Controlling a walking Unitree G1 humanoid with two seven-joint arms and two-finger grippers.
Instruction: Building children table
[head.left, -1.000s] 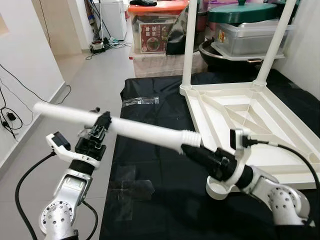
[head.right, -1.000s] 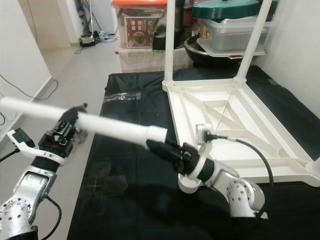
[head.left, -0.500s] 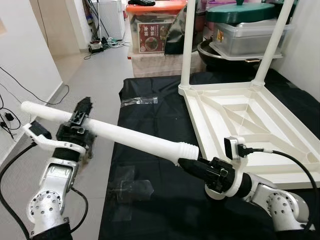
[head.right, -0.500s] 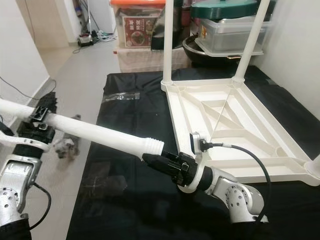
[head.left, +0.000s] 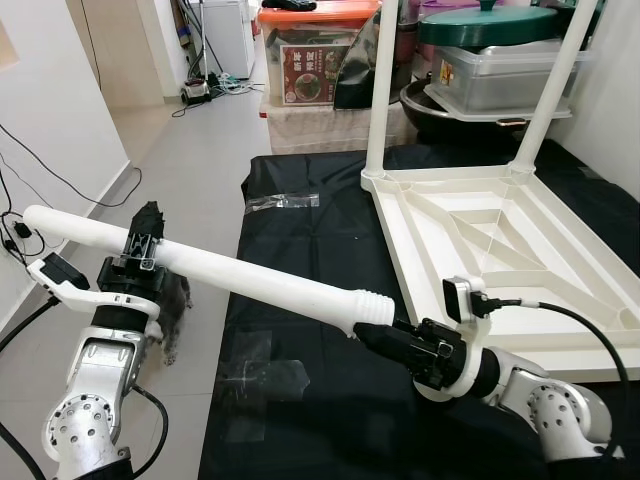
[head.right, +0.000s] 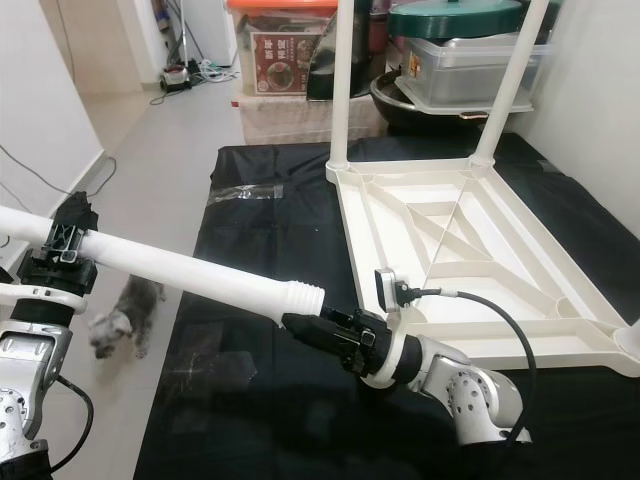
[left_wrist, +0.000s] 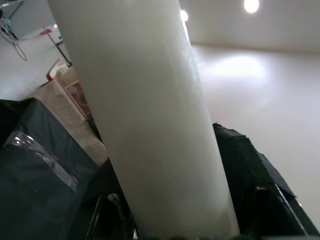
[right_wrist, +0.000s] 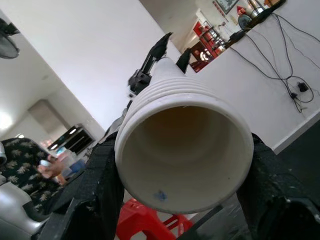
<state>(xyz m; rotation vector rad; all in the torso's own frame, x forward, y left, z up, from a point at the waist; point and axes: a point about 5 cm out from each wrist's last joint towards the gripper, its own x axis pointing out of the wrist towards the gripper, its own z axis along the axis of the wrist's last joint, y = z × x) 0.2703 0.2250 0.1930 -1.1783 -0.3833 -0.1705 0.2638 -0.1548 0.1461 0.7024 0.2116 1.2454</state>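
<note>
The white table leg (head.left: 230, 277) is held in the air, clasped by the left gripper (head.left: 138, 243) and right gripper (head.left: 385, 336). Its ridged end should be kept level, then turned toward a free corner of the upturned tabletop (head.left: 480, 250).

We count one upturned tabletop (head.left: 480, 240) on one black sheet (head.left: 300, 260). Two legs (head.left: 378, 90) stand screwed into the tabletop's far corners, and a third leg (head.left: 200, 268) lies loose in the air to its left, so three legs in all. Two grippers hold that third leg: the left gripper (head.left: 137, 252) and the right gripper (head.left: 385, 338). One small grey dog (head.right: 118, 318) stands left of the sheet. Beyond the tabletop we count two stacked plastic boxes (head.left: 320, 70).
</note>
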